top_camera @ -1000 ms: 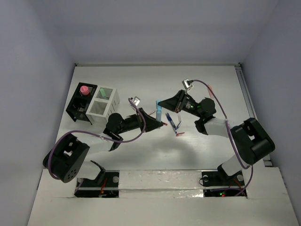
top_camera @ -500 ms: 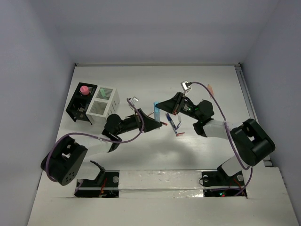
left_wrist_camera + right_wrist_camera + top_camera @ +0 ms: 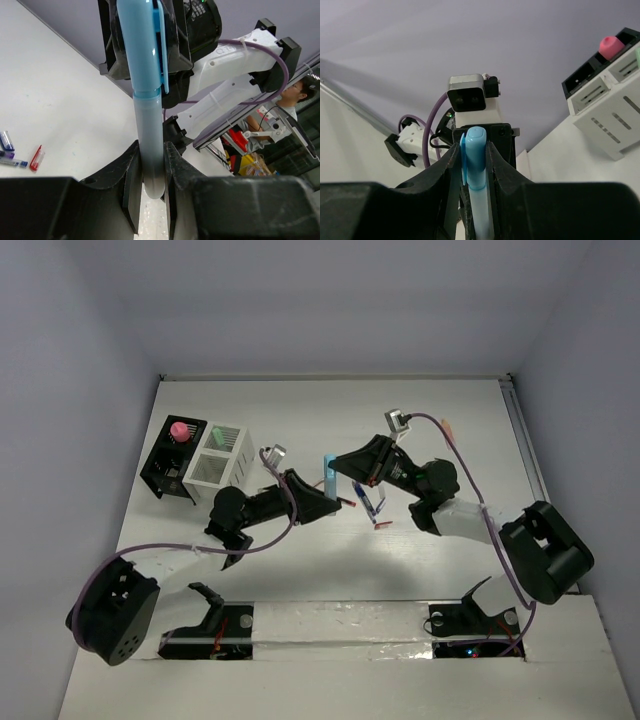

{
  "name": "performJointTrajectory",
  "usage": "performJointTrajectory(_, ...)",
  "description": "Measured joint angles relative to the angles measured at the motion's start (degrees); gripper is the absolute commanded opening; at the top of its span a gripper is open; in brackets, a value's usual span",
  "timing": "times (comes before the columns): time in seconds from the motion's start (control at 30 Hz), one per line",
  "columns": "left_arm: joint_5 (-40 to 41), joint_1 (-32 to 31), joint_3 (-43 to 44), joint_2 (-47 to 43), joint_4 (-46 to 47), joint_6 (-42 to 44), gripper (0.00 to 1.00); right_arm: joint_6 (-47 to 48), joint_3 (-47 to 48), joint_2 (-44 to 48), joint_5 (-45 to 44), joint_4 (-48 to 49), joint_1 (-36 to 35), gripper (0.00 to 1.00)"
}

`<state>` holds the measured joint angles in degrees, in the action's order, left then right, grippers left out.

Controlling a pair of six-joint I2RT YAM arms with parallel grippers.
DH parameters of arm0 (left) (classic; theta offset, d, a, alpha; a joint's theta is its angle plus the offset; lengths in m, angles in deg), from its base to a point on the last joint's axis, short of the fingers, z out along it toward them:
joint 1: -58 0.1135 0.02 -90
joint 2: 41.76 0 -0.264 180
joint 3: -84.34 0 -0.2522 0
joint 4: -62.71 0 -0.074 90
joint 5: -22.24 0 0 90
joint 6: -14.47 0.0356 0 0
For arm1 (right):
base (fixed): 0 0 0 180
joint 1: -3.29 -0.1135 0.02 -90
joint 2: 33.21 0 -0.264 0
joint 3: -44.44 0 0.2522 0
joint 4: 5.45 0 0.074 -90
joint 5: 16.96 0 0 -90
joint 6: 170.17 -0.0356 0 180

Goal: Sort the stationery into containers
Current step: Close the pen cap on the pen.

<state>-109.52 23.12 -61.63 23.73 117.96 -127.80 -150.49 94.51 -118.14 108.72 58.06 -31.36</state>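
Note:
A pale blue pen (image 3: 328, 478) is held upright above the table's middle by both grippers. My left gripper (image 3: 322, 502) is shut on its lower barrel (image 3: 150, 150). My right gripper (image 3: 341, 468) is shut on its capped top (image 3: 476, 150). The black slotted box (image 3: 168, 474) and the adjoining white slatted box (image 3: 216, 468) stand at the back left. A pink-topped piece (image 3: 181, 430) sits in the black box, a mint green bit (image 3: 221, 436) in the white box's far compartment. A blue pen (image 3: 367, 500) and a red piece (image 3: 383, 524) lie on the table under the right arm.
A small orange bit (image 3: 447, 427) lies at the back right. The boxes also show in the right wrist view, the black one (image 3: 585, 75) and the white one (image 3: 612, 112). The loose blue pens (image 3: 7, 145) and the red piece (image 3: 35, 157) show in the left wrist view.
Both grippers have drifted slightly left with the pale blue pen between them. The left arm's base link has swung further down and left.

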Motion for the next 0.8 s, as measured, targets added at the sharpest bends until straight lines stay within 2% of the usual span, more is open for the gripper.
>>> performJointTrajectory(0.33,-2.4,-0.6,3.4,-0.9,-3.7,-0.5,0.00,2.6,-3.2,2.9,-3.5,2.9,-1.2,0.00)
performJointTrajectory(0.53,-5.0,-1.0,5.8,-2.5,-6.5,0.5,0.00,6.2,-5.2,8.0,-4.8,2.6,-1.7,0.00)
performJointTrajectory(0.8,-8.4,-1.0,9.7,-4.6,-13.2,2.0,0.00,16.3,-6.4,17.6,-10.9,-9.1,-5.2,0.00)
